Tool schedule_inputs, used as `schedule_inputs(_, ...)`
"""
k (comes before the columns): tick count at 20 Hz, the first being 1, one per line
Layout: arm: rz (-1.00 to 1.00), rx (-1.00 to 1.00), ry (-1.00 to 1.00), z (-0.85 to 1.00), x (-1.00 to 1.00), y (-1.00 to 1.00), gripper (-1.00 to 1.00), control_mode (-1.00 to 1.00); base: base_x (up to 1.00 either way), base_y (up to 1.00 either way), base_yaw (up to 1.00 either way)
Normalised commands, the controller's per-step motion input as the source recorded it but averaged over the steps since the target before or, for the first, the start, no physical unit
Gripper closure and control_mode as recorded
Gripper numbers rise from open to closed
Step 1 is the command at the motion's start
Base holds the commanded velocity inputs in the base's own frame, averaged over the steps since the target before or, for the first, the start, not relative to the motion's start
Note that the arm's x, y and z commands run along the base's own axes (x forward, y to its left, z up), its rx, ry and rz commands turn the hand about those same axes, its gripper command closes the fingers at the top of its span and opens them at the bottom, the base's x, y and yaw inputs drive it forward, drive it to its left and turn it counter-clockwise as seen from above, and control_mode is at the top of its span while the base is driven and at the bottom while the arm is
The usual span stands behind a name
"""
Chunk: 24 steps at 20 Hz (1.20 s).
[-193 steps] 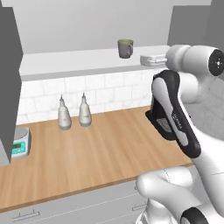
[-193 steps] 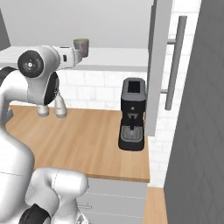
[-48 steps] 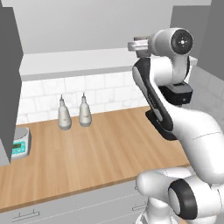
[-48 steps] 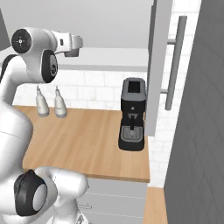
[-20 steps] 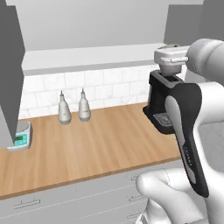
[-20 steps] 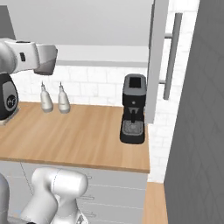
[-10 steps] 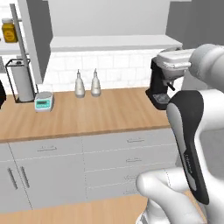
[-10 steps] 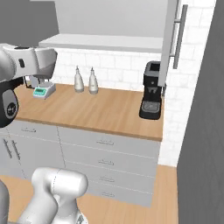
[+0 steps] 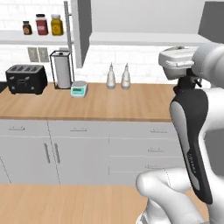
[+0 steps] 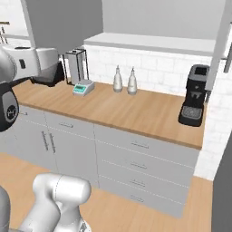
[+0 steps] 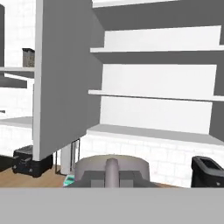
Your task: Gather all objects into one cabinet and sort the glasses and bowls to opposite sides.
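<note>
A matte grey cup with a handle sits low in the hand view, right in front of the camera. My gripper is shut on it, and the cup hides the fingertips. In the left base view my gripper is held high at the right, well back from the counter. The open wall cabinet faces the hand, its white shelf boards bare. Its lowest shelf runs above the counter, also seen from the other side. The other grey cup, the red cup and the dark ribbed bowl are out of view.
The cabinet's grey door stands open. On the wooden counter are a toaster, a paper towel holder, a small scale, two bottles and a coffee machine. Jars stand on a left shelf. White drawers lie below.
The base has driven back from the counter, so the whole scene has shifted and widened. The grey cup that stood on the shelf earlier is now in my gripper.
</note>
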Motion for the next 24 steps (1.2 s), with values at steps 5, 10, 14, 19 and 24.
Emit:
schedule_inputs(5, 0.0, 0.0, 0.0, 0.0, 0.0, 0.0, 1.0, 1.0, -0.01, 0.73, 0.19)
schedule_inputs(10, 0.0, 0.0, 0.0, 0.0, 0.0, 0.0, 1.0, 1.0, 0.0, 0.87, 0.16)
schedule_inputs(14, 0.0, 0.0, 0.0, 0.0, 0.0, 0.0, 1.0, 1.0, 0.0, 0.87, 0.12)
schedule_inputs(19, 0.0, 0.0, 0.0, 0.0, 0.0, 0.0, 1.0, 1.0, 0.1, 0.92, 0.09)
schedule_inputs(24, 0.0, 0.0, 0.0, 0.0, 0.0, 0.0, 1.0, 1.0, 0.33, 0.87, 0.07)
